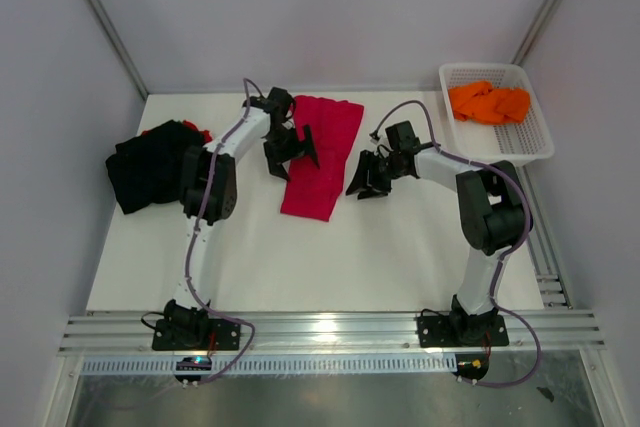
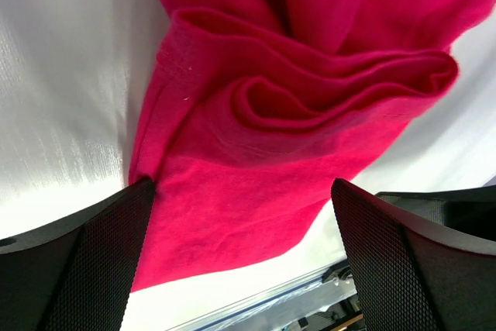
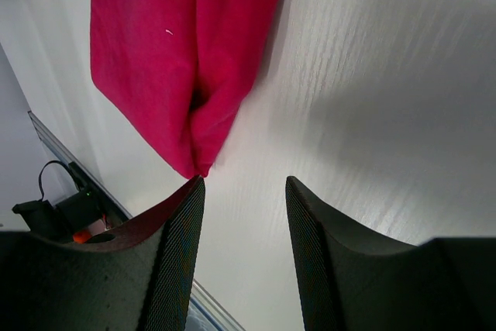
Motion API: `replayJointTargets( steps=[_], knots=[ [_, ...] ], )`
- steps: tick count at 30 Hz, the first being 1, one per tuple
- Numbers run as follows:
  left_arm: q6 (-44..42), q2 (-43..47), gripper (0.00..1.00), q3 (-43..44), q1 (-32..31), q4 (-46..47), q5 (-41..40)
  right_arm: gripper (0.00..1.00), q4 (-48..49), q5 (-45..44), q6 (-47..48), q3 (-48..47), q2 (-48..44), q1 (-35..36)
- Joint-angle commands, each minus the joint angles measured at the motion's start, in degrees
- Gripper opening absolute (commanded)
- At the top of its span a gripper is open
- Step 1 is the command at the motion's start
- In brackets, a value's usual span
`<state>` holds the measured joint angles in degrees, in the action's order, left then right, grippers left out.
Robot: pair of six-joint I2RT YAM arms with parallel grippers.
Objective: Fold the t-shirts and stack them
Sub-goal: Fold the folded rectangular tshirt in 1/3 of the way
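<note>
At centre of tabletop, toward far edge: red t-shirt, folded long. Left claw wide, empty, over its left edge; right claw half-parted, empty, beside near end. Likely soft, light, limp; best pinched at layered hem.

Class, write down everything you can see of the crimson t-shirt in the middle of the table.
The crimson t-shirt is soft plain cloth, folded into a long narrow band lying flat on the white table, slanting from far middle toward near left. The left wrist view shows rounded layered folds and a stitched edge. The open left gripper hovers over its left edge, holding nothing; the open right gripper stands beside its right edge. Whether either touches the cloth cannot be told.
</note>
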<state>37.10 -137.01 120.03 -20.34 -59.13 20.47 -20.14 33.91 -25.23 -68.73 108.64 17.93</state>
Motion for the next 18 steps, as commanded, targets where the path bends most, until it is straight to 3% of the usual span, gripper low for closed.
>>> replayJointTargets(
  steps=[1, 7, 14, 18],
  knots=[
    [-1.3, 2.8, 0.99, -0.5, 0.1, 0.1, -1.0, 0.51, 2.7, 1.2, -0.3, 0.4, -0.5, 0.3],
    [-2.2, 5.4, 0.99, -0.8, 0.1, -1.6, -2.8, 0.50, 1.5, 0.7, 0.9, 1.8, -2.7, 0.9],
    [-1.8, 15.6, 0.99, -6.4, 0.1, -1.6, -6.6, 0.50, 6.4, 2.6, -2.4, 9.7, -12.2, 3.7],
    [-1.0, 22.5, 0.99, -12.7, 0.1, -1.4, -14.3, 0.50, 11.6, 2.7, -6.7, 13.4, -16.3, 7.1]
  ],
)
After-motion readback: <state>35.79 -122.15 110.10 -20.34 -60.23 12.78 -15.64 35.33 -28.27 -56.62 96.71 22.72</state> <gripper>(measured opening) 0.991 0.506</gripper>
